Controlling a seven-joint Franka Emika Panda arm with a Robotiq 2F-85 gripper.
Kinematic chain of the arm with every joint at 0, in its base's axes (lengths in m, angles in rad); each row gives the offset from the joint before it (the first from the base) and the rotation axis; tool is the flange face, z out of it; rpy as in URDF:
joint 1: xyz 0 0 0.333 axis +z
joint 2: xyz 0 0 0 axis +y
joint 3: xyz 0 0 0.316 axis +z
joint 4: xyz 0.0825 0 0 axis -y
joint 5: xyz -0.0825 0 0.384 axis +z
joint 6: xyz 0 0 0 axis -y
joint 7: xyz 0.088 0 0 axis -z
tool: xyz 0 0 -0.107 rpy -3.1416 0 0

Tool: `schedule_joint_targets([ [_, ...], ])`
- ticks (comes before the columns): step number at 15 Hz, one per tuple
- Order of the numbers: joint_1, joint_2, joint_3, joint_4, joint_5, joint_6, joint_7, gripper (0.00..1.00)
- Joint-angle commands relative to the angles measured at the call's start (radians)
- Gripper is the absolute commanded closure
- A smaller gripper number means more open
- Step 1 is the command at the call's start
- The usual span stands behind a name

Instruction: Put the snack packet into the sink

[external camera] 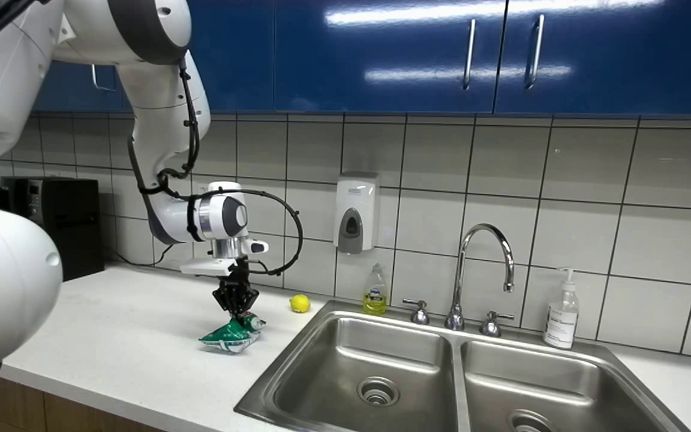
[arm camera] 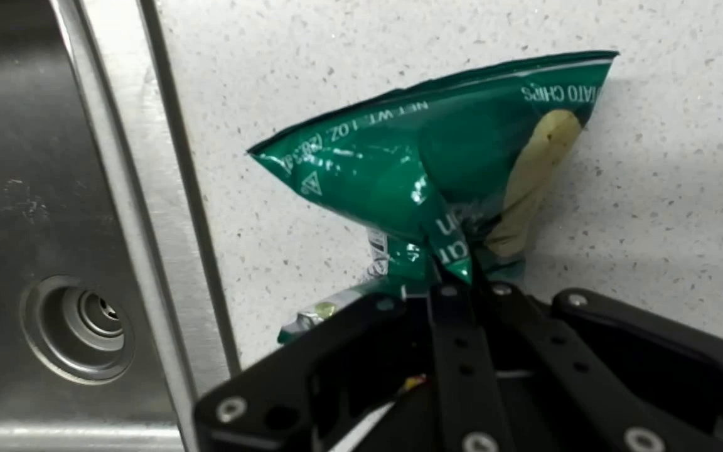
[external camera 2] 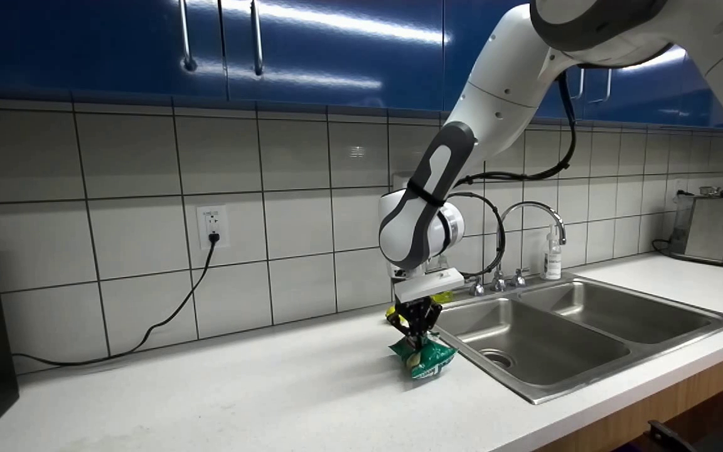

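Note:
The snack packet is a green foil chip bag, seen in both exterior views point(external camera: 224, 338) point(external camera 2: 429, 359) and in the wrist view point(arm camera: 368, 169). My gripper point(external camera: 237, 313) point(external camera 2: 418, 342) point(arm camera: 452, 267) points down and is shut on the packet's middle, which is pinched and folded between the fingertips. Both ends of the packet flare out. The packet is at or just above the counter; I cannot tell whether it touches. The steel double-basin sink point(external camera: 297, 354) point(external camera 2: 528, 390) lies beside it. In the wrist view, the sink's rim point(arm camera: 142, 207) and a drain are on the left.
A small yellow round object point(external camera: 300, 303) lies behind the packet near the sink's corner. A dish soap bottle point(external camera: 375, 293), a curved chrome faucet point(external camera: 458, 276) with handles and a pump bottle point(external camera: 562, 318) stand along the sink's back. A black box-shaped machine point(external camera: 60, 219) is on the counter.

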Motion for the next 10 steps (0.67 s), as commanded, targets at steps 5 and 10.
schedule_joint_targets([
  [5, 0.001, -0.034, -0.016, 0.020, -0.021, -0.008, 0.013, 1.00],
  [10, -0.014, -0.080, -0.030, 0.029, -0.016, -0.007, 0.009, 1.00],
])
